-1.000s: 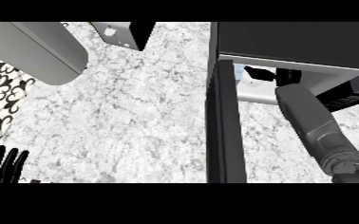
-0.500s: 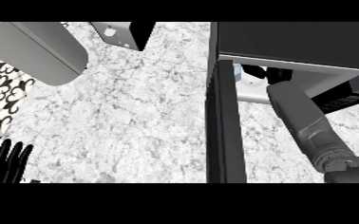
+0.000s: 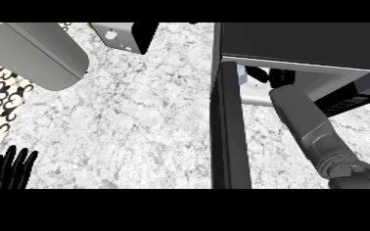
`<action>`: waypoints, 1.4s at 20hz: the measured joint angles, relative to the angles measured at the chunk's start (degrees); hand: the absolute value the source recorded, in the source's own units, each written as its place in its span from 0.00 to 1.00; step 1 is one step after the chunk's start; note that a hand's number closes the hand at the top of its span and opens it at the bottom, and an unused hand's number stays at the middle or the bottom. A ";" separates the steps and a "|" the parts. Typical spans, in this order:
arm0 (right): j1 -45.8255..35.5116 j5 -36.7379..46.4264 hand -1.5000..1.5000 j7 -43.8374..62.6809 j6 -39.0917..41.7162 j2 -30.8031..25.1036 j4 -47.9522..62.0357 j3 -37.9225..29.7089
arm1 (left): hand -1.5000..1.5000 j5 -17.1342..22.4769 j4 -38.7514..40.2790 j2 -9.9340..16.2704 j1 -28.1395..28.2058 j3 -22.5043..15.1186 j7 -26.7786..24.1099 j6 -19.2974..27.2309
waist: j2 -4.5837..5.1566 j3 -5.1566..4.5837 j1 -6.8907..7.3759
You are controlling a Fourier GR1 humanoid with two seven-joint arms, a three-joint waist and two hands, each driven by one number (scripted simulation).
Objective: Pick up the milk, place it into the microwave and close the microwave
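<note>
A steep downward view of a marbled white bench (image 3: pixel 145 122) is shown. At the right, a dark microwave (image 3: pixel 289 39) is seen with its door (image 3: pixel 227 127) swung open, edge-on, so that the cavity can be entered. The right forearm is extended into that opening; the right hand (image 3: pixel 269 74) is glimpsed inside as dark fingers beside a small pale blue-and-white shape, judged to be the milk (image 3: pixel 249 77). Whether the fingers are curled round it cannot be told. The left hand (image 3: pixel 18 164) is rested open, fingers straight and up, at the lower left edge, nothing held. The door is yet to be closed.
</note>
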 measured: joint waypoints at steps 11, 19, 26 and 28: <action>2.53 -1.81 0.00 -3.47 4.19 -0.10 -1.52 -2.15 | 0.00 -1.46 -1.93 -1.36 2.02 -0.58 -0.88 0.25 | -0.62 0.04 -1.27; 6.61 -4.49 0.00 -9.26 13.94 0.46 -3.42 -4.43 | 0.00 -2.51 -2.86 -2.97 4.23 -1.13 -1.28 0.44 | -1.38 -0.02 -3.08; 10.66 -7.23 0.00 -13.29 22.30 1.78 -5.40 -6.25 | 0.00 -5.10 -6.19 -4.53 7.65 -3.44 -1.16 0.00 | -2.14 -0.17 -4.16; 11.94 -7.90 0.00 -14.08 24.59 2.47 -6.22 -6.46 | 0.00 -5.87 -6.45 -4.54 8.09 -4.33 -1.14 -0.71 | -2.35 -0.20 -4.62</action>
